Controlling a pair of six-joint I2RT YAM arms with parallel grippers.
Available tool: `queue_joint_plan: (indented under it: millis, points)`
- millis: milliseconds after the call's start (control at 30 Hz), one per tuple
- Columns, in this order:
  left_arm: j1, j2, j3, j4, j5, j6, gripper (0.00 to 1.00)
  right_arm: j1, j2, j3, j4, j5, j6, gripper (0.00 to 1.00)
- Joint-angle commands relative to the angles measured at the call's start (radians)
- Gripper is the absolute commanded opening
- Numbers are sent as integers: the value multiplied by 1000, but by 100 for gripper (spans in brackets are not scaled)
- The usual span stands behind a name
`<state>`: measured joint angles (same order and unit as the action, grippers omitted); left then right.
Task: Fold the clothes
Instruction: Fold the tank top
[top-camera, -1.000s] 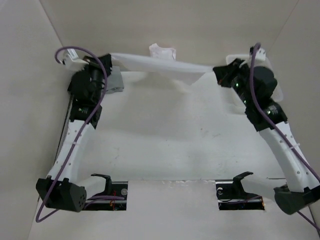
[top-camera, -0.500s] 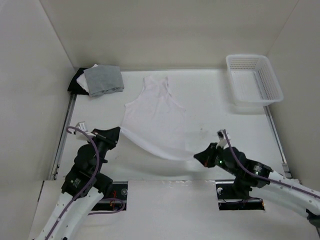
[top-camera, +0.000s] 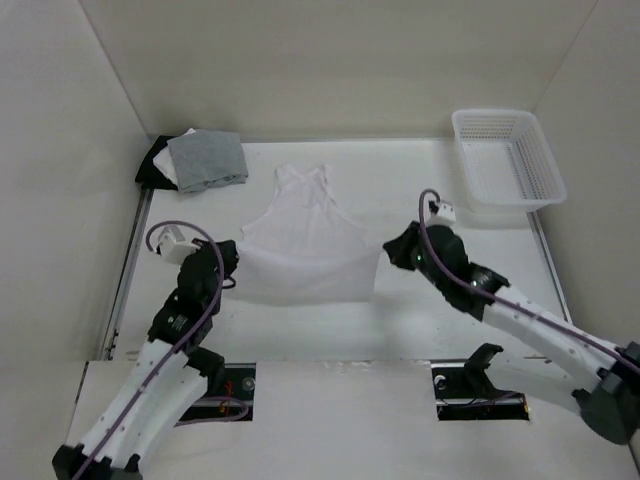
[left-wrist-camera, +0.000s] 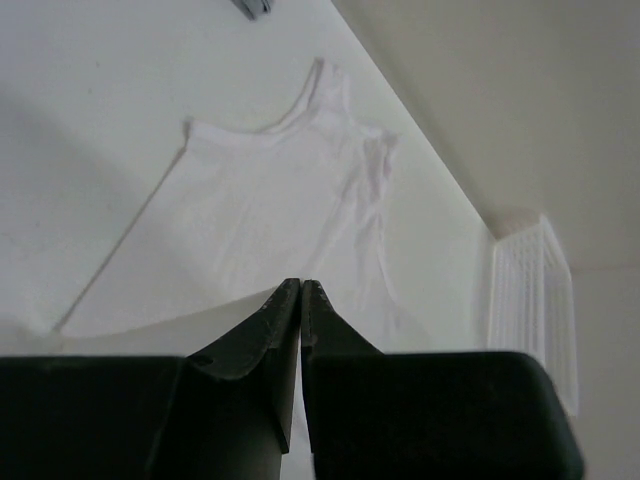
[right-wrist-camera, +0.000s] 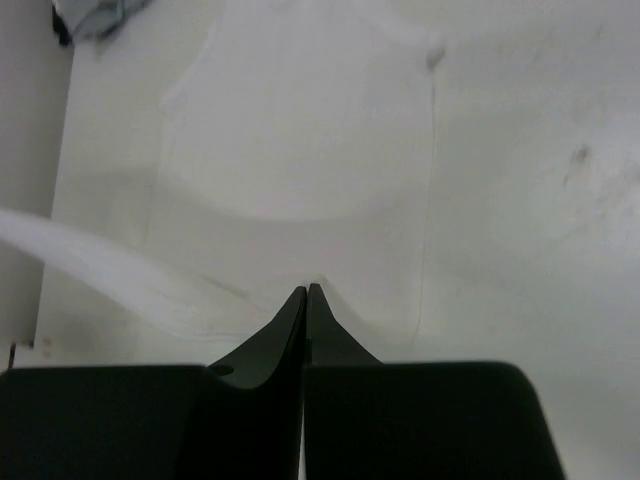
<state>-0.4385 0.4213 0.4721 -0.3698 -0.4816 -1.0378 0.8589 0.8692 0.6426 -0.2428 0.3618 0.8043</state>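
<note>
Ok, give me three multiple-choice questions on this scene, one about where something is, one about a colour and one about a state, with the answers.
1. Where does the basket stand?
A) far right corner
B) near left corner
C) dead centre

2. What colour is the folded cloth lying on top at the far left?
A) red
B) grey
C) blue

3. How are the left tool and the right tool?
A) both wide open
B) only one shut
C) both shut on the bottom corners of the shirt

Answers:
1 A, it sits at the far edge on the right.
2 B, the uppermost layer is plainly grey.
3 C, each wrist view shows closed fingers pinching the white hem.
</note>
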Motion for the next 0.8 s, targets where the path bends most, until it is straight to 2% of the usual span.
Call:
queue_joint_plan:
  millis: [0, 133, 200, 300, 333, 400, 433, 467, 533, 600, 667, 700, 767]
  points:
    - [92, 237, 57, 398, -46, 57, 3, -253, 193, 136, 313, -248, -145, 0]
    - [221, 654, 231, 644, 38, 58, 3, -451, 537, 418, 389, -412, -149, 0]
    - [272, 852, 357, 696, 63, 59, 3, -508, 711, 590, 372, -454, -152, 0]
    - [319, 1121, 567, 691, 90, 71, 5, -559, 968, 864, 300, -497, -148, 3]
    - [335, 1198, 635, 674, 101, 84, 11, -564, 1052, 955, 275, -506, -143, 10]
    - [352, 1321, 759, 625, 138, 117, 33, -564, 1184, 1102, 215, -521, -148, 34]
    - [359, 1355, 799, 597, 149, 133, 43, -558, 1223, 1143, 191, -512, -151, 43]
    - [361, 1366, 815, 582, 149, 143, 50, -557, 1240, 1154, 179, -500, -154, 48]
    - [357, 1332, 786, 586, 147, 154, 53, -556, 1210, 1082, 195, -472, -159, 52]
    - [323, 1250, 679, 624, 138, 174, 50, -536, 1122, 909, 281, -440, -163, 55]
    - [260, 1138, 503, 681, 108, 167, 46, -516, 1011, 696, 383, -423, -154, 55]
    - [225, 1083, 408, 715, 80, 162, 44, -507, 967, 616, 428, -419, -148, 52]
    - [159, 981, 228, 753, 14, 141, 40, -487, 866, 426, 525, -417, -111, 38]
